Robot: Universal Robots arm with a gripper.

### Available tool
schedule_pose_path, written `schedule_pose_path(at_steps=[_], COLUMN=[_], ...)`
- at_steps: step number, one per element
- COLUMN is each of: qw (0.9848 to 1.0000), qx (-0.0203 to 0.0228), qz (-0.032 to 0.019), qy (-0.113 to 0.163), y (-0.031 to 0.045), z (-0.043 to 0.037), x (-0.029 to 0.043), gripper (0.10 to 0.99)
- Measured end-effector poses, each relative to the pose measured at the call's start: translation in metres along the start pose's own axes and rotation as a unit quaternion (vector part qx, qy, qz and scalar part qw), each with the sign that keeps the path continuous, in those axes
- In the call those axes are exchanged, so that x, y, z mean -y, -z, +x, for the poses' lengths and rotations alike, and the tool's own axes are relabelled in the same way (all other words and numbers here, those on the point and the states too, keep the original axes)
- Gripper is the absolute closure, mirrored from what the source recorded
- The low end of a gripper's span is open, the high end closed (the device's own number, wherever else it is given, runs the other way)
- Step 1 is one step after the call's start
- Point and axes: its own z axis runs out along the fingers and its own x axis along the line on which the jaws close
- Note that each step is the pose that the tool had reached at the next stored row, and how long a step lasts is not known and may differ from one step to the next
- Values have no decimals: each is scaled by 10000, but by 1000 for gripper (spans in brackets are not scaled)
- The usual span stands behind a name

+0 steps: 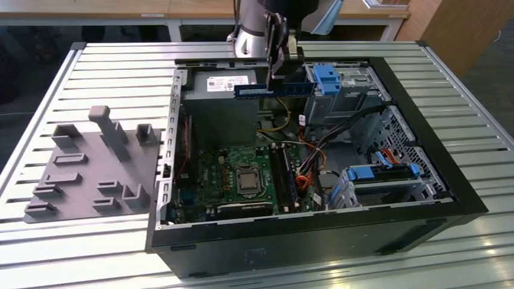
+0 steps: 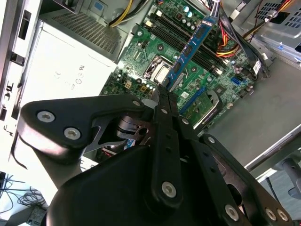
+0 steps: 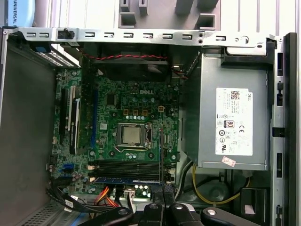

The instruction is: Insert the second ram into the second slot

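In the exterior view my gripper (image 1: 278,83) hangs over the back of the open computer case (image 1: 418,156), shut on the second ram (image 1: 257,91), a thin blue stick held level above the motherboard. In the second wrist view the second ram (image 2: 193,47) sticks out past the black fingers (image 2: 162,101) over the motherboard. The first wrist view shows it edge-on as a thin dark line (image 3: 161,155) above the gripper (image 3: 161,193). The black memory slots (image 1: 283,174) (image 3: 124,168) lie beside the processor socket (image 3: 129,135). Another blue stick (image 3: 124,179) sits in one slot.
A grey fixture plate (image 1: 88,168) with upright holders lies at the exterior view's left of the case. The power supply (image 1: 225,84) (image 3: 235,122), blue drive-bay latches (image 1: 325,78) (image 1: 381,171) and loose cables (image 1: 321,150) crowd the case around the motherboard (image 1: 216,180).
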Motion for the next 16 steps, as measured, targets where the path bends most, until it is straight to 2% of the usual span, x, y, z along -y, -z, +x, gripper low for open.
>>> schedule_pose_path(at_steps=[2,4,16], qw=[10000,10000,10000], qx=[-3,-34,-63], qz=[0,-1,-1], qy=[0,-1,-3], y=[0,0,-1], z=[1,7,15], x=[0,0,-1], gripper=[973,973,973])
